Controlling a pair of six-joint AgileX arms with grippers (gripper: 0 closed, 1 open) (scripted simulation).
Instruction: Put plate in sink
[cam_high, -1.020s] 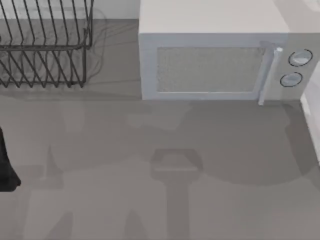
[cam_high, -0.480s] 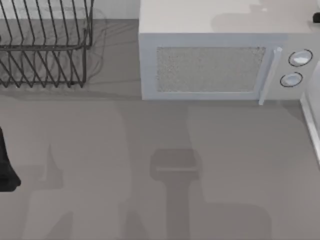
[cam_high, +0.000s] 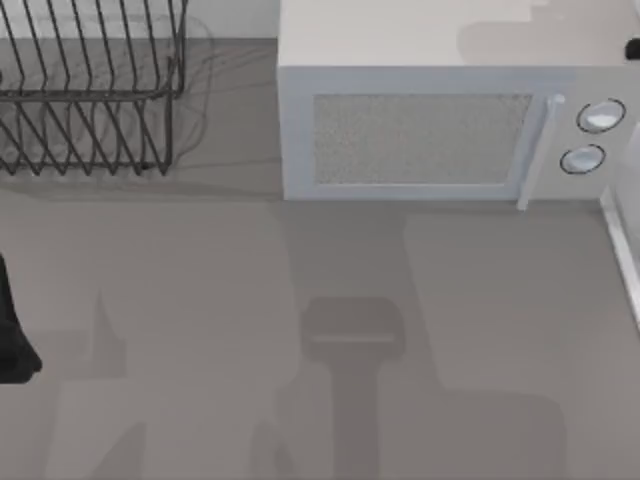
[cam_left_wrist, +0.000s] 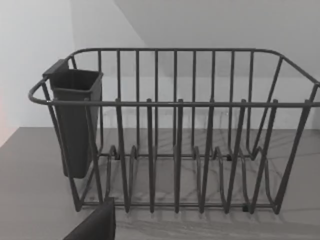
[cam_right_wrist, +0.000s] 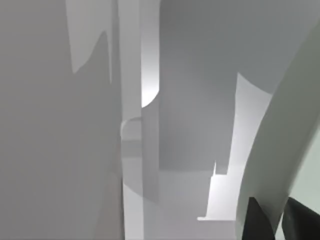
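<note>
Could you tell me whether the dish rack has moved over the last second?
No. The dish rack sits just as far left of the microwave as before.

The plate (cam_right_wrist: 280, 145) appears in the right wrist view as a broad, curved, pale surface with a faint mint-green tinge, glossy and smooth, sweeping in an arc along one side of the picture. Only a portion of its rim and face is visible, seen close and nearly edge-on, so it stands tilted steeply rather than lying flat. Its lower edge sits between two dark fingertips (cam_right_wrist: 259, 220), which pinch it. Where it lies relative to the sink cannot be told.
</note>
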